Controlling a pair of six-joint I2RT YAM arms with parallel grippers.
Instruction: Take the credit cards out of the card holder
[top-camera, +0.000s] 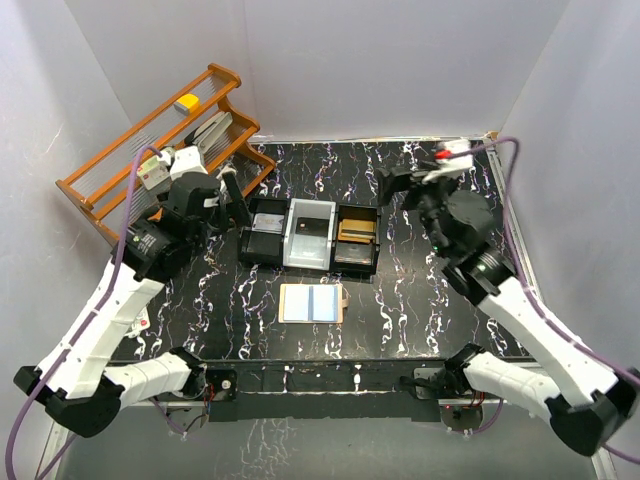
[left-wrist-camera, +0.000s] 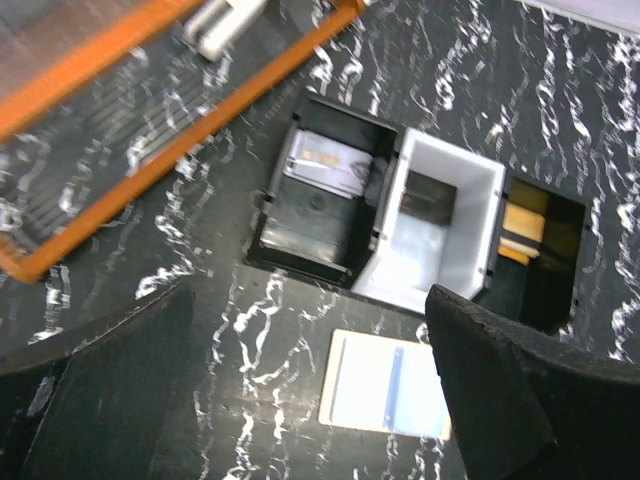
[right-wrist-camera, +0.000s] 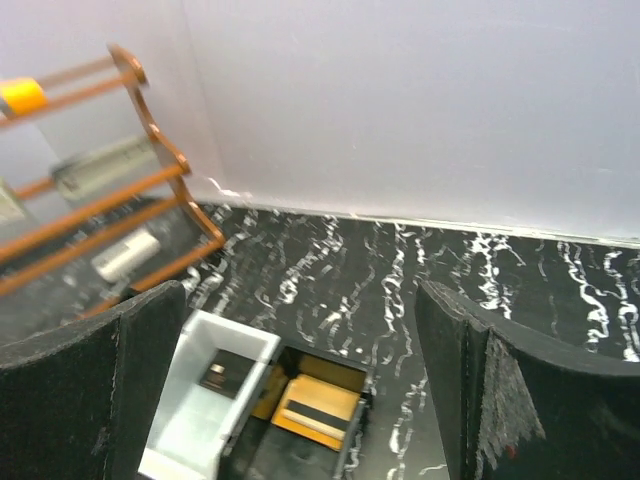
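Observation:
The beige card holder (top-camera: 312, 302) lies open and flat on the table in front of the tray, with a blue-grey credit card (top-camera: 322, 303) showing in its slots. It also shows in the left wrist view (left-wrist-camera: 385, 385). An orange-brown credit card (top-camera: 355, 232) lies in the tray's right compartment, also seen in the right wrist view (right-wrist-camera: 315, 408). My left gripper (top-camera: 232, 197) is open and empty, held above the table left of the tray; in its wrist view (left-wrist-camera: 310, 400) the holder lies between the fingers, far below. My right gripper (top-camera: 405, 188) is open and empty, high above the table to the right of the tray.
The black-and-grey three-compartment tray (top-camera: 290, 262) stands mid-table; its grey middle compartment (left-wrist-camera: 470, 230) holds a small dark item (left-wrist-camera: 428, 197), and its left one a silvery card (left-wrist-camera: 325, 165). A wooden rack (top-camera: 110, 165) stands at the back left. White walls enclose the table.

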